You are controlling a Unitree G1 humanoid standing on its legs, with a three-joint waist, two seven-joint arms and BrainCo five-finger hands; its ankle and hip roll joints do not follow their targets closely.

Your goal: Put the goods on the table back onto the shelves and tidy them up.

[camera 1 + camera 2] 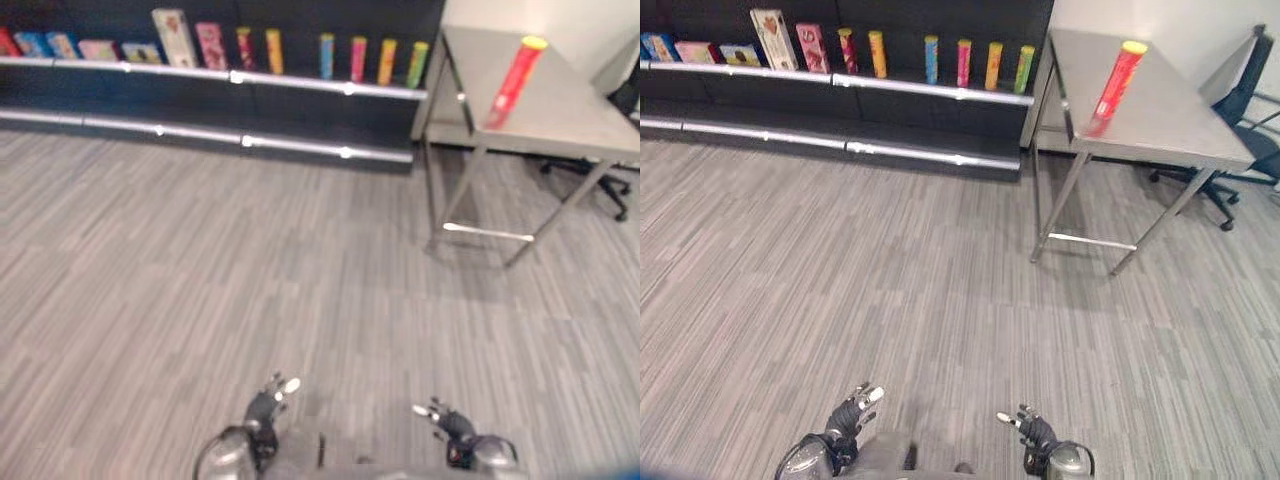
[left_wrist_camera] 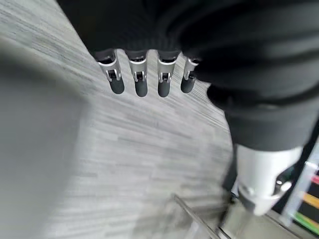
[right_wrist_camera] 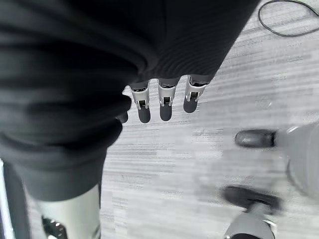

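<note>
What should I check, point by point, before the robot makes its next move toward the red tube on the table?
1. Red tube standing upright on the table: ok.
2. Left robot hand empty, fingers relaxed over the floor: ok.
3. Right robot hand empty, fingers relaxed: ok.
4. Tube within reach from here: not ok; both hands are low and near the robot, the table is far ahead to the right.
5. Floor between robot and table free of obstacles: ok, as far as visible.
6. Free place on the shelf beside the row of tubes: cannot tell from this distance.
</note>
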